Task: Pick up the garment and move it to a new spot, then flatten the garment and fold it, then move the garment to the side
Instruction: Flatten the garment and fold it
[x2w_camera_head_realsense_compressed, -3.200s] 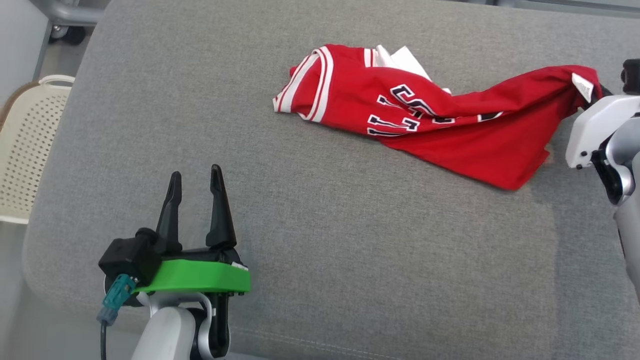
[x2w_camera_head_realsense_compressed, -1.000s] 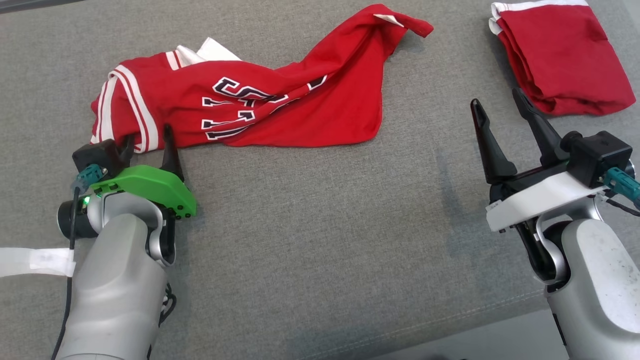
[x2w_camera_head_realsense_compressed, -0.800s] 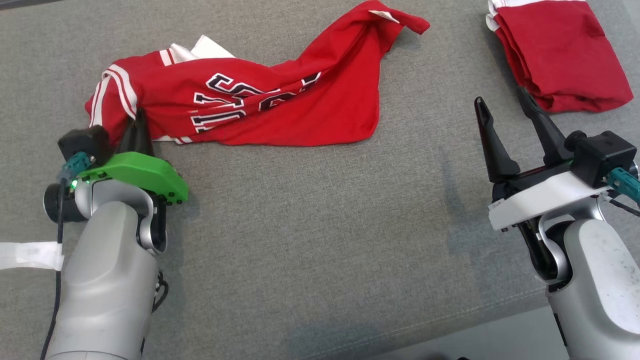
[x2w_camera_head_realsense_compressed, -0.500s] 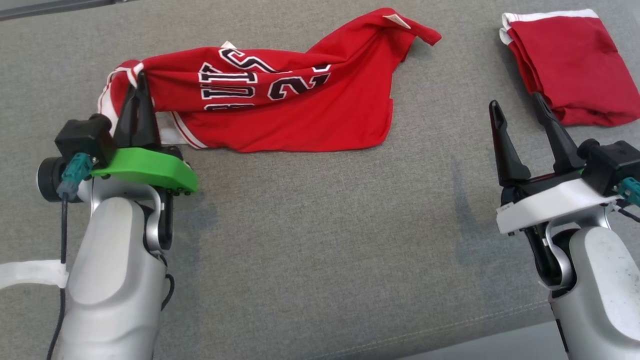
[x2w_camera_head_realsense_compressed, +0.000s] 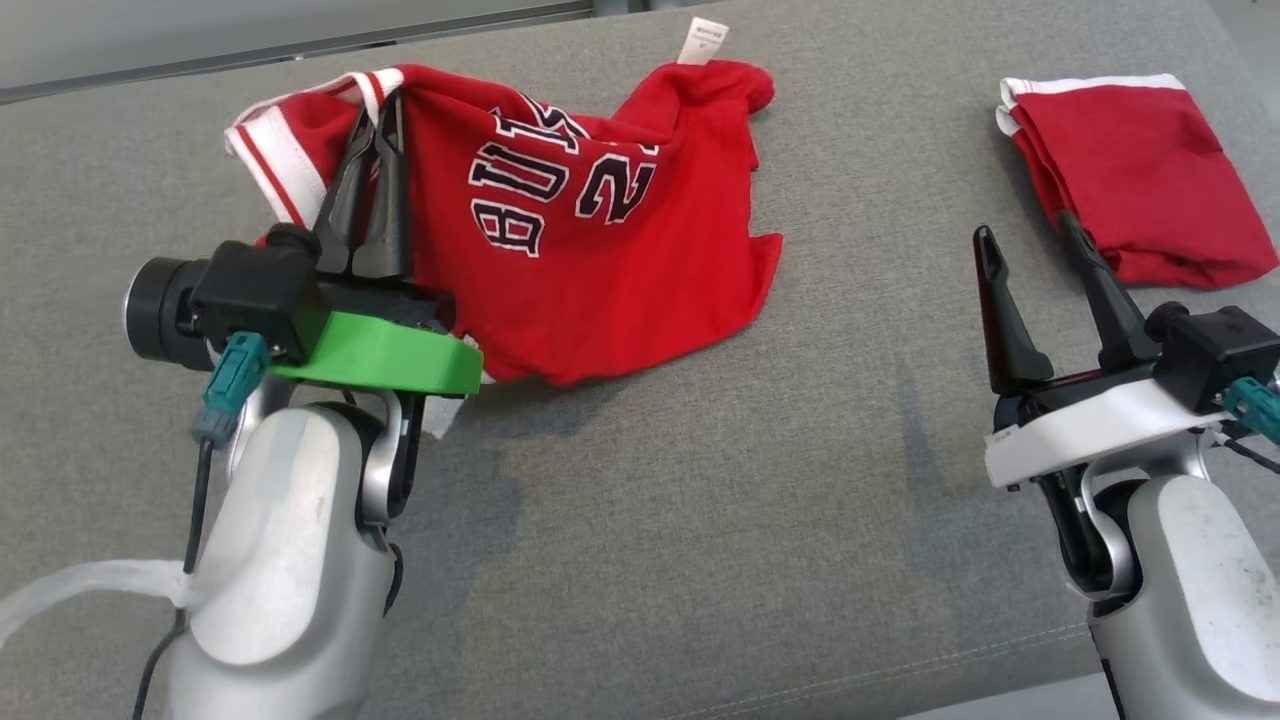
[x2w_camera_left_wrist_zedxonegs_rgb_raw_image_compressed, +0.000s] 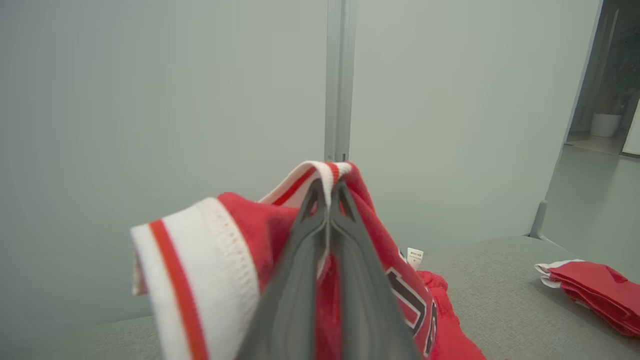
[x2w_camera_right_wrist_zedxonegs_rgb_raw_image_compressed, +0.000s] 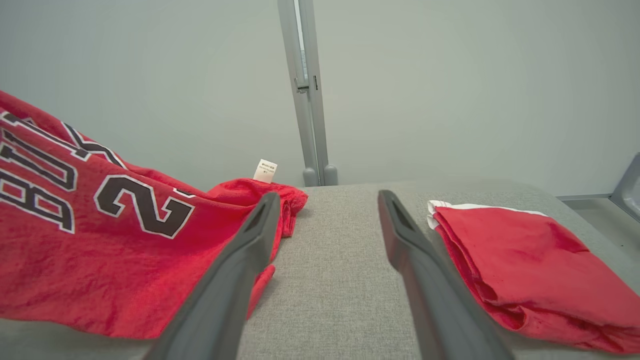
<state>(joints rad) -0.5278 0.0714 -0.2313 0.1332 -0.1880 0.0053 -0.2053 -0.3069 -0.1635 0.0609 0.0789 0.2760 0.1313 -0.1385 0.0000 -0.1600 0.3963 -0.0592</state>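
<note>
1. Looking down from the head, the left gripper (x2w_camera_head_realsense_compressed: 380, 110) was pinched shut on the white-striped edge of the red garment (x2w_camera_head_realsense_compressed: 600, 250). It held that edge up while the far end rested on the grey cushion (x2w_camera_head_realsense_compressed: 700, 480). The right gripper (x2w_camera_head_realsense_compressed: 1027, 235) stood open, near a folded red cloth (x2w_camera_head_realsense_compressed: 1140, 170).
2. From the left wrist, both fingers (x2w_camera_left_wrist_zedxonegs_rgb_raw_image_compressed: 300, 280) met on the striped edge, with fabric draping either side.
3. From the right wrist, the spread fingers pointed at bare cushion between garment and folded cloth.
</note>
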